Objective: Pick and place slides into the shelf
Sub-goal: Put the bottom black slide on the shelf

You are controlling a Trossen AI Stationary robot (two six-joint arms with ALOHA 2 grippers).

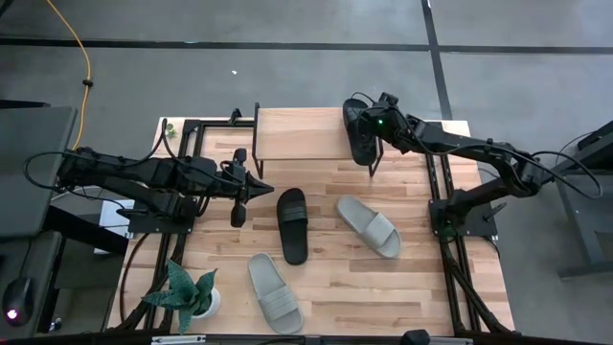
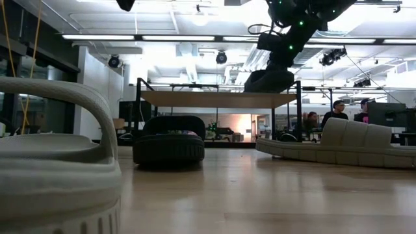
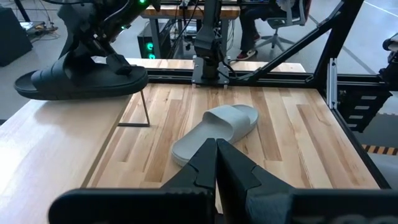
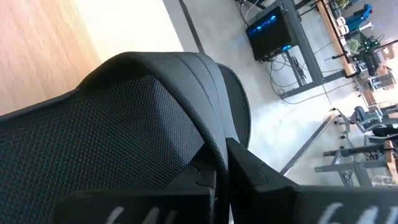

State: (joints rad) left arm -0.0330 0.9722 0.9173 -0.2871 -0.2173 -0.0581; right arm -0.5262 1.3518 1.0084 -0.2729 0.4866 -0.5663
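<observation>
Wooden table (image 1: 383, 287), right pincer (image 1: 368, 134) pinching black slide (image 1: 358, 129) over shelf (image 1: 297, 134) edge, left pincer (image 1: 266, 187) pressed together nearby, second black slide (image 1: 293, 225) between grey slides (image 1: 368, 225).

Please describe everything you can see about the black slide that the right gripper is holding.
The held black slide is an open-toe sandal with a wide strap and a textured footbed, apparently foam or rubber. The right gripper is shut on it at the strap. It sits at the right end of the shelf, overhanging the plank edge; whether it rests on the plank is unclear. Its toe points away from the table's near side.
</observation>
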